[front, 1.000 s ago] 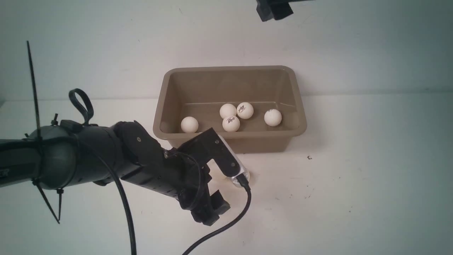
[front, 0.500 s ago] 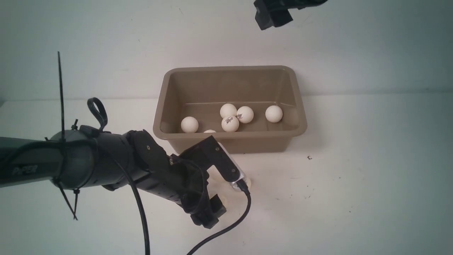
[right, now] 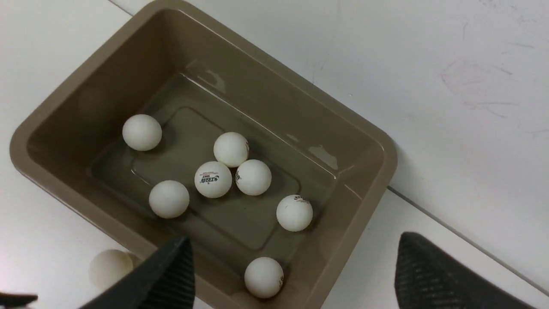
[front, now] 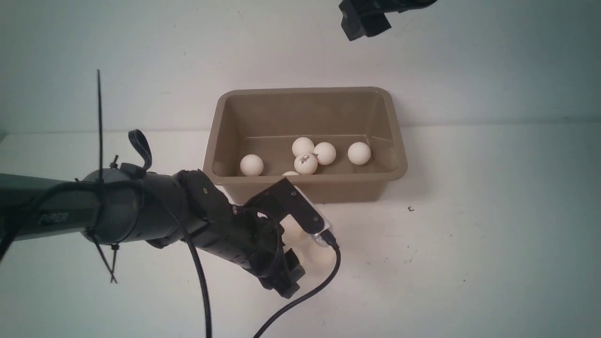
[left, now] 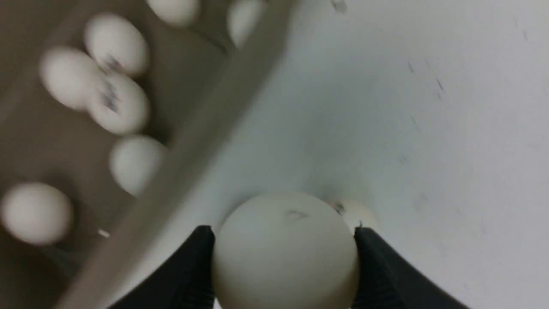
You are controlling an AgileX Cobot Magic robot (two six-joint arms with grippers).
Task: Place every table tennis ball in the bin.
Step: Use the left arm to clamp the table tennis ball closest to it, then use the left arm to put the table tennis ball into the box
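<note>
Landmark: bin [front: 305, 179]. Left gripper [left: 284, 244] on the near side of the bin, outside its near wall; fingers closed on a ball [left: 285, 274], one pad to each side. Bin's long axis runs left-right, so its long near rim faces this arm. From the held ball, the opening lies forward, past that rim; judged move: up enough to clear it, then away from the robot, little sideways travel needed. Second ball [left: 356, 214] outside the bin, same near side, close behind the held one as the left wrist camera sees it; likely the next pick. Right gripper [right: 296, 242] spread wide, nothing between its fingers, held high toward the bin's far side; left arm is clearly nearer to the work. Seven balls inside the bin, one [right: 169, 199] near the near wall. Risk, my reading: too low a crossing knocks ball or fingers against the near rim.
</note>
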